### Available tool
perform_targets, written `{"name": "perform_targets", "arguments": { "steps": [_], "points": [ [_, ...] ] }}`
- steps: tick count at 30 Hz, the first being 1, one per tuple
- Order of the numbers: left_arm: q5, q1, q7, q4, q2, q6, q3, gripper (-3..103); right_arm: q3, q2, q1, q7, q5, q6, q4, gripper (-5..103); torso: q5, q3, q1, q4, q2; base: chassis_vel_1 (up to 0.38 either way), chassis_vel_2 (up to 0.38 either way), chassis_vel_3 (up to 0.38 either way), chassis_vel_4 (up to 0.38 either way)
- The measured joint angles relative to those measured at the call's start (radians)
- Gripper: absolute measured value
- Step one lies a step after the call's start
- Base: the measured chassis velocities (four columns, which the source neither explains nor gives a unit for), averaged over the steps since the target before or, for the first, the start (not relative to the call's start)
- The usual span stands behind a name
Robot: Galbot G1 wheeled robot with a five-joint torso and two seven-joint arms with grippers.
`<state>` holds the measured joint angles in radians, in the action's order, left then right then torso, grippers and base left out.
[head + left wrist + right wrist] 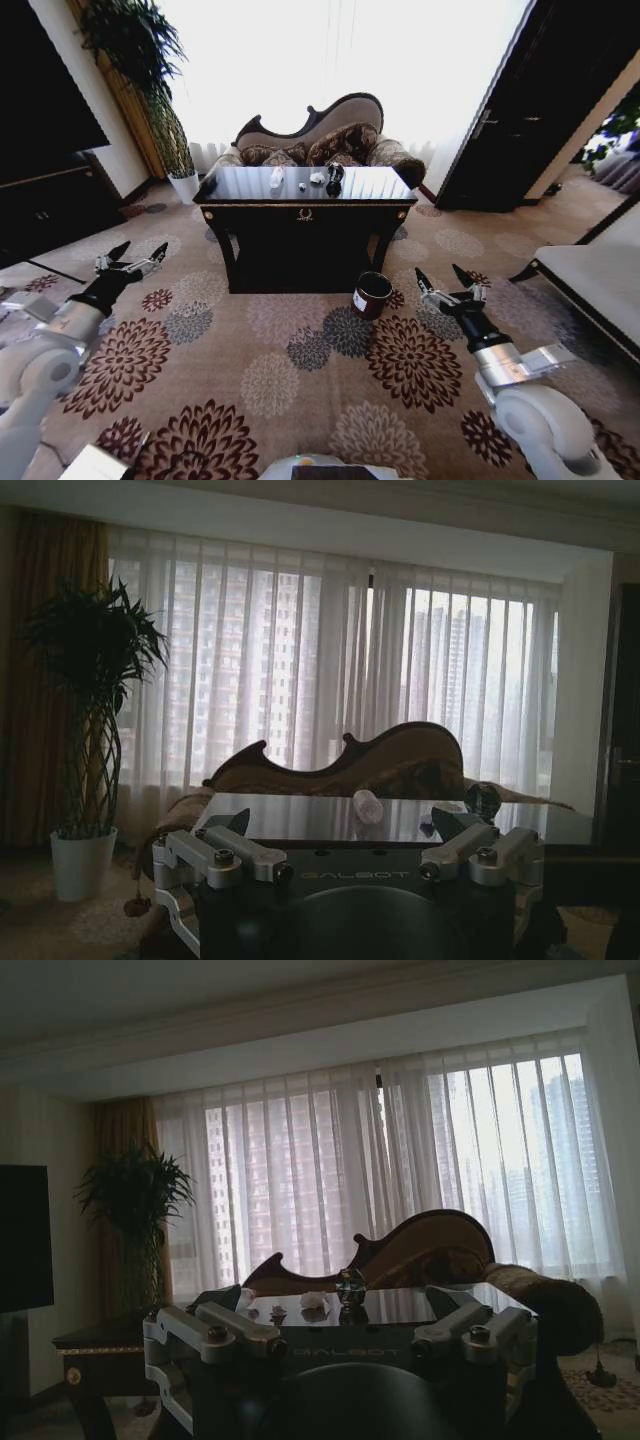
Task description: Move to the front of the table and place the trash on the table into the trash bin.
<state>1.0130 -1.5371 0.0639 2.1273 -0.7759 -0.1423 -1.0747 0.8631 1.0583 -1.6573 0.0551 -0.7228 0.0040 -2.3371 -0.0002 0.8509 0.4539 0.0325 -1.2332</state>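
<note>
The trash is seen on the tabletop, with the trash bin on the carpet in front. The left gripper and the right gripper are held released, grasping nothing, over the floor.

A formal living room or hotel lounge: a flower-patterned carpet, a curved-back sofa with cushions behind a dark glossy wooden table, tall sheer-curtained windows, and a potted plant in a white pot.

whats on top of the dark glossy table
A pale clear bottle-like piece, white paper lumps and a dark shiny roundish piece lie on the dark glossy wooden table.
</note>
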Motion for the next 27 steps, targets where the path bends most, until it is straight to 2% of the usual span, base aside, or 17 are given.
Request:
{"name": "perform_targets", "arguments": {
  "steps": [12,27],
  "points": [
    [-0.007,-0.015,0.003,0.003,-0.017,0.001,-0.003,100,-0.010,0.006,-0.004,0.004,-0.002,0.004,0.003,100,0.0000,0.000,0.000,0.0000,0.000,-0.066,0.071,0.059,-0.061],
    [-0.005,-0.010,0.005,0.005,-0.016,0.002,-0.001,100,-0.011,0.019,-0.010,0.001,0.010,0.000,-0.008,100,0.0001,0.000,0.001,0.0003,0.000,-0.239,0.240,0.236,-0.240]
  ]
}}
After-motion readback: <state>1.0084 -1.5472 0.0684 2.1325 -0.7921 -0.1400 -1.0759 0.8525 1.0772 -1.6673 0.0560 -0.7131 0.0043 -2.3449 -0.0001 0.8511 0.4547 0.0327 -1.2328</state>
